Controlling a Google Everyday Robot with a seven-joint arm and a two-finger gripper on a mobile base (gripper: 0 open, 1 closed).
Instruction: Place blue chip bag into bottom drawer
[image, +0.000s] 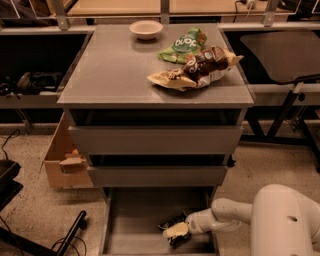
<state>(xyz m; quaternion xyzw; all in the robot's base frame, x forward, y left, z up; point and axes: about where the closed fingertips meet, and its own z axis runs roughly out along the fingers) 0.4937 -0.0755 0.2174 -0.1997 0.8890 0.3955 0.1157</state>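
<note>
End effector (176, 231) sits low inside the bottom drawer (134, 222), at its near right, against the blue chip bag (171, 221), which appears to rest on the drawer floor. Whether it grips the bag cannot be determined.

Hazards:
- If the bag clings during withdrawal, it may be dragged out over the near edge.
- The arm enters from the right and could strike the drawer wall.

Contents:
- Bottom drawer: the bag only.
- Top drawer (155, 140) and middle drawer (157, 175): interiors hidden.
- Desk (110, 75): bowl (146, 29), green bag (181, 44), brown-and-cream bag (196, 68).
</note>
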